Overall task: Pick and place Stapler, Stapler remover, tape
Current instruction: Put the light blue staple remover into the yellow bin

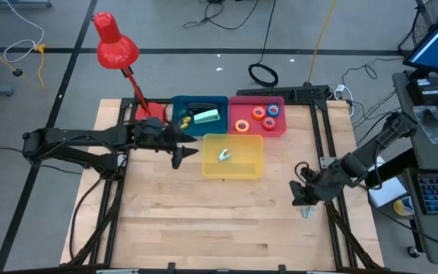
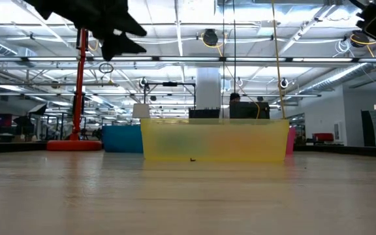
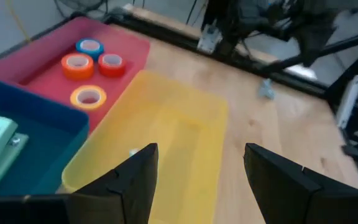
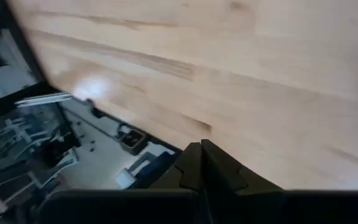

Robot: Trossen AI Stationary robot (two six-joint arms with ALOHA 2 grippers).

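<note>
A green stapler (image 1: 206,116) lies in the blue bin (image 1: 179,105). Blue (image 3: 89,46), orange (image 3: 78,63), red (image 3: 111,62) and yellow (image 3: 87,96) tape rolls lie flat in the red bin (image 1: 280,131). One grey staple remover (image 1: 224,155) sits in the yellow bin (image 1: 257,172). Another staple remover (image 1: 306,211) lies on the table by its right edge. My left gripper (image 1: 185,154) hangs open in the air just left of the yellow bin. My right gripper (image 1: 304,199) is shut (image 4: 201,146), well above the table just beside the second remover.
A red desk lamp (image 1: 116,47) stands at the far left corner, its base beside the blue bin. The three bins line the far middle of the table. The table's near half (image 1: 219,228) is bare wood. A black frame rail (image 1: 327,137) runs along the right edge.
</note>
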